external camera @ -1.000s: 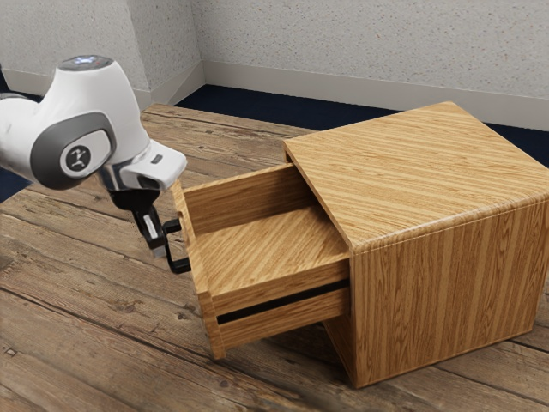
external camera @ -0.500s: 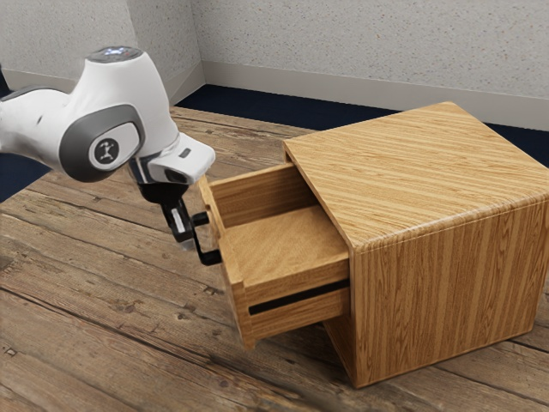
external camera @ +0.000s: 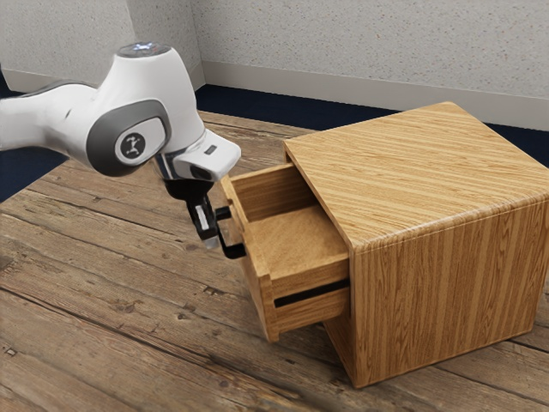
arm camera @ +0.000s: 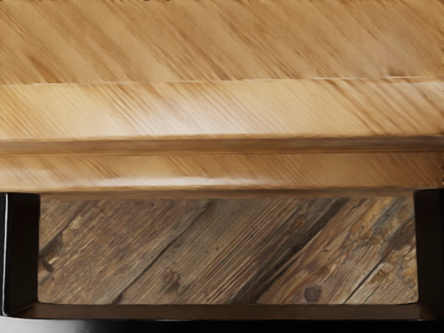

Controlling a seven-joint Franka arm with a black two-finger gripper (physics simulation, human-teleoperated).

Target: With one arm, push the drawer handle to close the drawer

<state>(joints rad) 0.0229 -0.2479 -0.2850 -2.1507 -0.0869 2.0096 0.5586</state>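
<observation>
In the exterior view, the wooden drawer [external camera: 265, 295] is partly out of its cabinet [external camera: 446, 296], with part of its inside uncovered. My gripper [external camera: 208, 235] points down at the outer side of the drawer front, right by the black handle [external camera: 233, 251]. It overlaps part of the handle, so I cannot tell exactly where they touch. The wrist view has the handle [arm camera: 222, 312] across its lower edge, both posts reaching to the drawer front [arm camera: 222, 170].
The cabinet's flat top [external camera: 420, 167] stands higher than the drawer. Around and below it lies a weathered plank surface [external camera: 129, 300]. A speckled wall [external camera: 369, 43] rises behind, with a dark blue floor [external camera: 257, 105] at its foot.
My hand has moved toward the exterior view's right, toward the cabinet. The drawer and its handle have slid the same way, and less of the drawer sticks out. The cabinet has stayed put.
</observation>
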